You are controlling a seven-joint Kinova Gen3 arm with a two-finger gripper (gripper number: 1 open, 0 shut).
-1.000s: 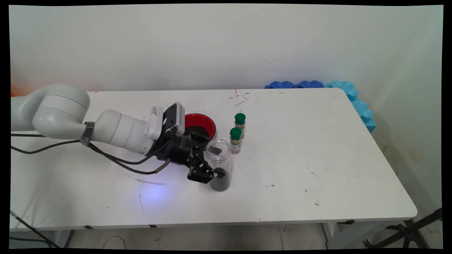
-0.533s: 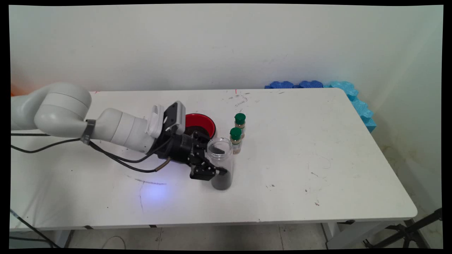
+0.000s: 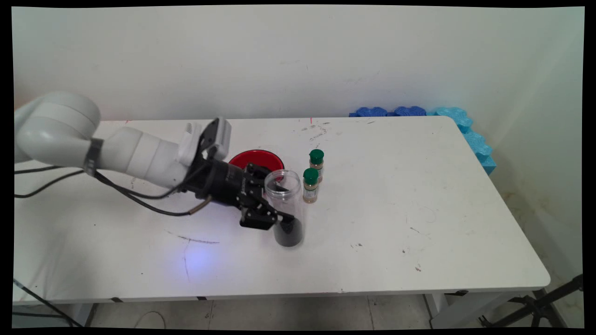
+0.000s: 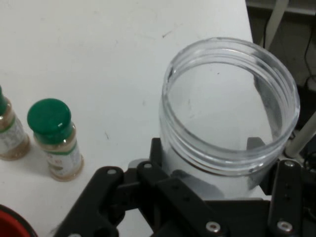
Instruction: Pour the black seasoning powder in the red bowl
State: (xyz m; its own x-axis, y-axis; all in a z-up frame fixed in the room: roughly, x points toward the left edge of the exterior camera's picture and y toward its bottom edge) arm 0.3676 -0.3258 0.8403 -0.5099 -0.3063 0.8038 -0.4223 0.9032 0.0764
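Note:
My gripper (image 3: pixel 283 217) is shut on a clear open-topped jar (image 3: pixel 285 204) with dark material in its bottom, gripping its upper half from the left. In the hand view the jar's wide rim (image 4: pixel 229 103) fills the right side, with the gripper (image 4: pixel 222 185) clasping it from below. Two small spice bottles with green caps (image 3: pixel 316 163) (image 3: pixel 310 185) stand just right of the jar; the hand view shows one (image 4: pixel 53 138) whole and the other (image 4: pixel 7 133) cut off at its left edge. A red bowl (image 3: pixel 257 160) lies behind the gripper.
Blue foam blocks (image 3: pixel 461 123) line the table's far right corner against the wall. Black cables (image 3: pixel 139 202) hang from the arm over the left part of the table. The table's right half (image 3: pixel 419 195) bears only small marks.
The arm has drawn up and to the left, and the jar has gone with it, a little higher and further left, closer to the red bowl.

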